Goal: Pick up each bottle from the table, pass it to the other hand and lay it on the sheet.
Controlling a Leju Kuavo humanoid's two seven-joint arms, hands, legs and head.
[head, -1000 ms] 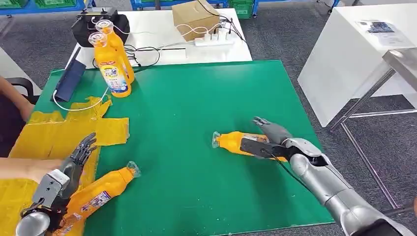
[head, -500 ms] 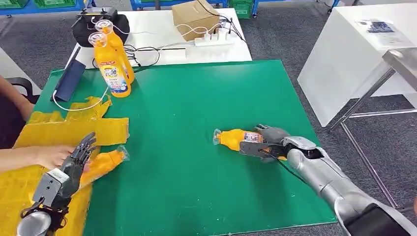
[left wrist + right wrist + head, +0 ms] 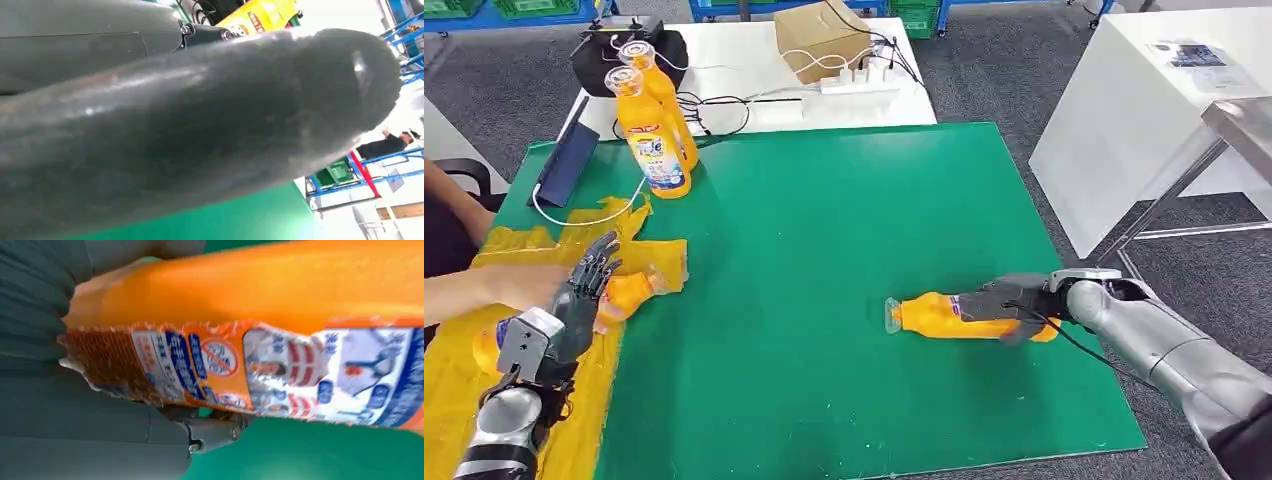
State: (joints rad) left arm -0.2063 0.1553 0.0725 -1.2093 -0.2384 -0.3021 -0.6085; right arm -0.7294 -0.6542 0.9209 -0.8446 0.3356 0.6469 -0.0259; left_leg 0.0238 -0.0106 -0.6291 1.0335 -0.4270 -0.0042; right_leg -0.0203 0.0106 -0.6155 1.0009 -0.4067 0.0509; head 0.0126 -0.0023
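**Right hand grasping a lying bottle, left hand loose over the sheet**

I see my right hand (image 3: 1009, 300) wrapped around an orange bottle (image 3: 944, 315) lying on its side, with the green table (image 3: 824, 220) beneath, at about 4 o'clock from the table centre, cap pointing toward 9 o'clock. From the right wrist camera the bottle's label (image 3: 280, 375) sits tight against the grey palm, fingers curled under it, so that's a firm grasp. I can't tell if the bottle is lifted or resting on the table.

My left hand (image 3: 574, 300) is at about 8 o'clock, over the yellow sheet (image 3: 534, 265), fingers spread and pointing toward 12 o'clock, holding nothing. Just beside it a second orange bottle (image 3: 629, 292) lies on the sheet, cap toward 3 o'clock. A person's arm (image 3: 484, 290) reaches in from 9 o'clock and appears to be on that bottle; contact is hidden behind my hand.

Two more orange bottles (image 3: 652, 125) stand upright at about 11 o'clock, near the table's far edge. A dark flat device (image 3: 564, 165) with a white cable lies to their 9 o'clock side. Beyond the table a cardboard box (image 3: 819, 38) and a power strip (image 3: 859, 80) sit on a white table.
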